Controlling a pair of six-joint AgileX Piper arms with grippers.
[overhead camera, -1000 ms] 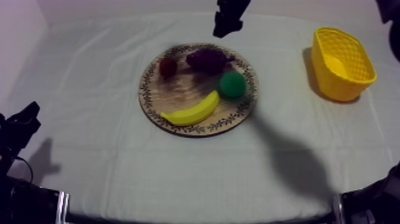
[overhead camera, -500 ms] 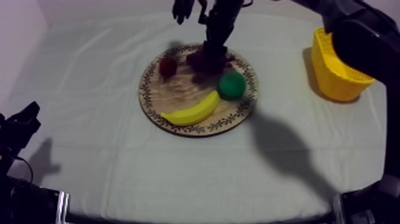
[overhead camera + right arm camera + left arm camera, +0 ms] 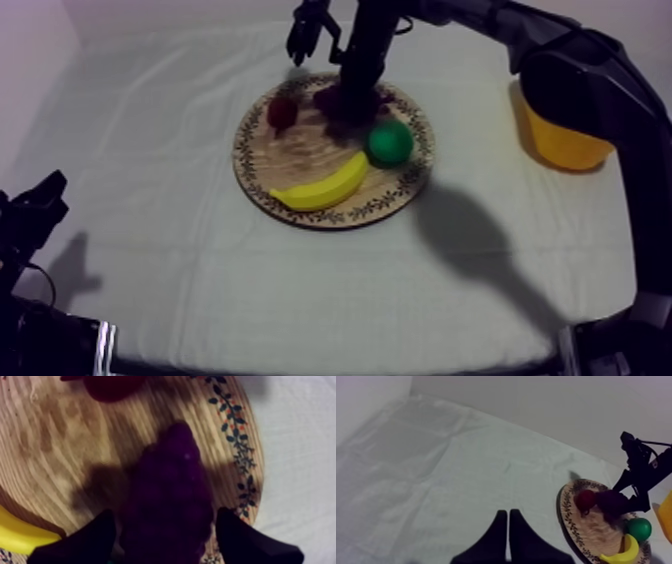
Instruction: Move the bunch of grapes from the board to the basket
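Our right tool [image 3: 165, 518] straddles the bunch of grapes [image 3: 172, 471], fingers apart; likely light and knobbly, we'd grip mid-cluster.

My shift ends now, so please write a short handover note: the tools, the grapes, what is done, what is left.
Left tool: shut, idle over the cloth.
Right tool: open, straddling the bunch of grapes on the wooden board.
Done: approach only; nothing lifted.
Left: close, lift, carry to the yellow basket, release.
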